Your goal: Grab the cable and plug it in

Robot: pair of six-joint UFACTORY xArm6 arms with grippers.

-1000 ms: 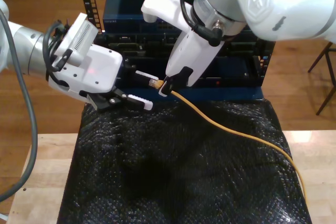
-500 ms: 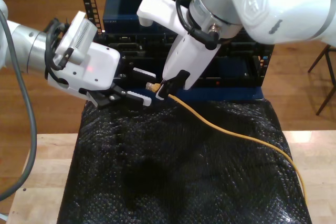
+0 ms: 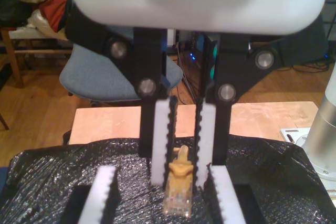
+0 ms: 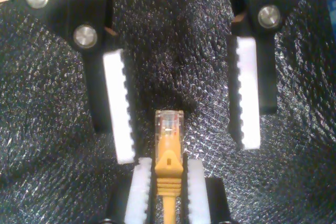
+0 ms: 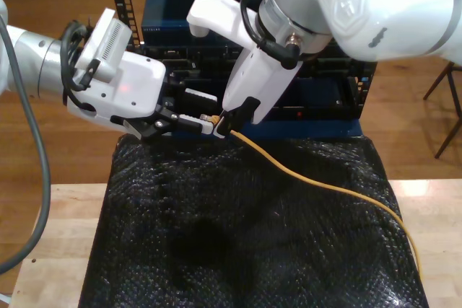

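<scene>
1. The second gripper (image 5: 225, 122) pinches the yellow cable (image 5: 317, 182) just behind its clear plug (image 4: 169, 124), in the upper middle of the exterior view.
2. The first gripper (image 5: 204, 111) comes from the exterior view's left. Its fingers are spread wide, with the plug tip between them.
3. The cable runs across the black mat (image 5: 238, 236) to the exterior view's lower right.
</scene>
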